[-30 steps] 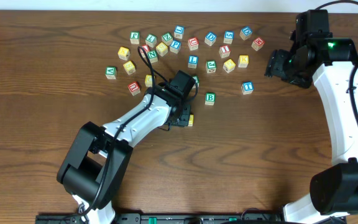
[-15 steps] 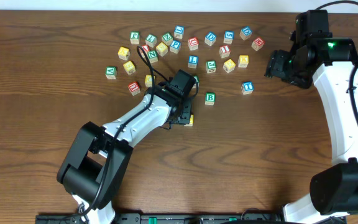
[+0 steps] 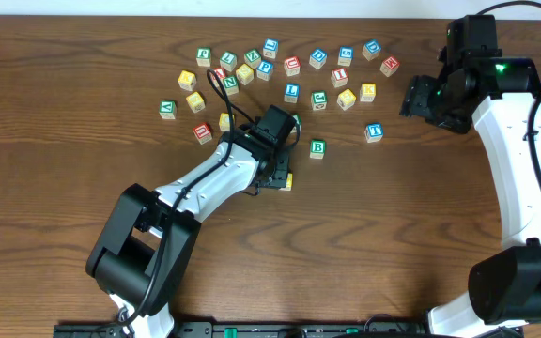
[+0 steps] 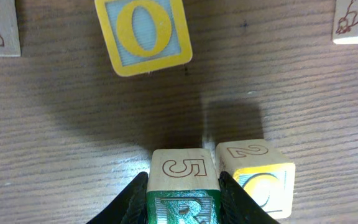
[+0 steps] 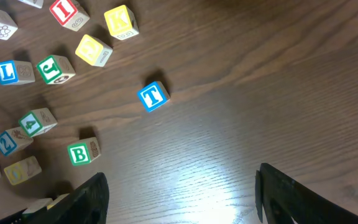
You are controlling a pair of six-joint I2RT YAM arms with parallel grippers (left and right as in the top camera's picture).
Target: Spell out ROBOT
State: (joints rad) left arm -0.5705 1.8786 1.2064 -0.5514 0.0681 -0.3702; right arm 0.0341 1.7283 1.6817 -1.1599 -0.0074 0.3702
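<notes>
Early in ROBOT: only R and one yellow cube paired.
Left claw (image 4: 183, 208) clenched on R (image 4: 182, 183), just beside yellow cube (image 4: 257, 177) on bench (image 3: 64, 141); O (image 4: 145, 34), B (image 3: 317, 147), T (image 3: 374, 131) loose, unplaced; right claw (image 5: 182, 193) released, well apart.

Matt pale-wood cubes (image 3: 317, 147) sit on a dark, grained, faintly glossy table (image 3: 64, 141).

R (image 4: 183, 198), green-lettered with a 5 on top, is pinched upright in the left claw (image 4: 183, 179). Just right of it stands a yellow O cube (image 4: 257, 180). The second O (image 4: 143, 34) lies face-up ahead, slightly twisted. B (image 3: 317, 147) and T (image 3: 374, 131) lie apart, face-up.
</notes>
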